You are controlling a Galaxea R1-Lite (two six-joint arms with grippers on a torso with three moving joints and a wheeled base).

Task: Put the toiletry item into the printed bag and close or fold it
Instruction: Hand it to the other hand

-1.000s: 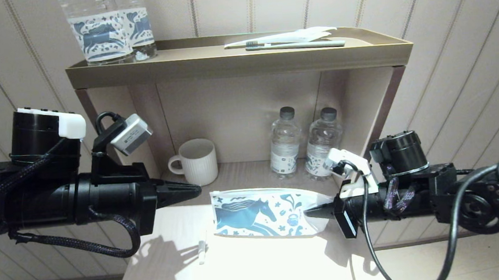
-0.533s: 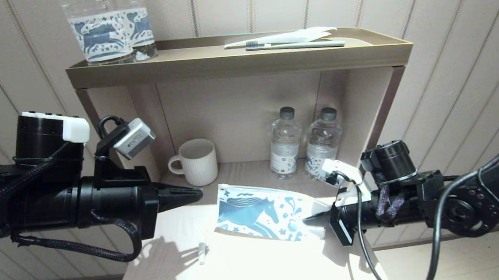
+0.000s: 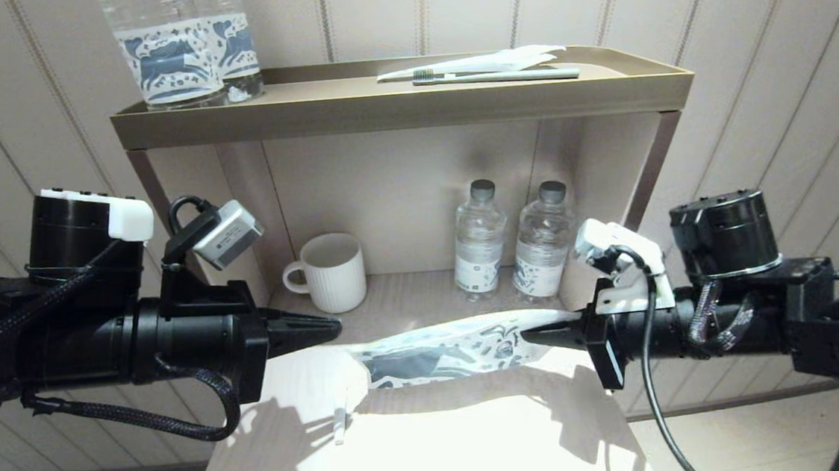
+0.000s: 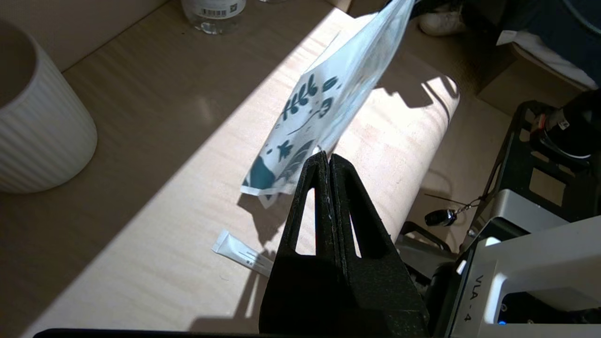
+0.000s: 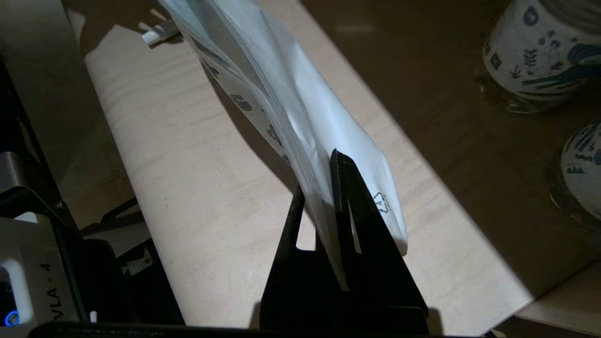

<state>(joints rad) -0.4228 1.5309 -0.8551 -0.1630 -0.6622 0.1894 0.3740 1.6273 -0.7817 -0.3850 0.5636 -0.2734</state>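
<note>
Lifted off the bench [image 3: 421,445] since the earlier frame, our printed bag [image 3: 443,350] now hangs mid-frame, clamped at its right end by our right tool [image 3: 528,335]. Our left tool [image 3: 333,327], pressed together, hovers center-left.

Your right hand [image 5: 328,188] is clamped on one edge of the printed bag [image 5: 281,98], holding it lifted and tilted above the counter [image 5: 197,178]. Two blue-patterned bottles [image 5: 540,51] stand at the counter's shaded side.

Printed bag's [image 3: 443,347] contents hidden; toothbrush on the top shelf.
</note>
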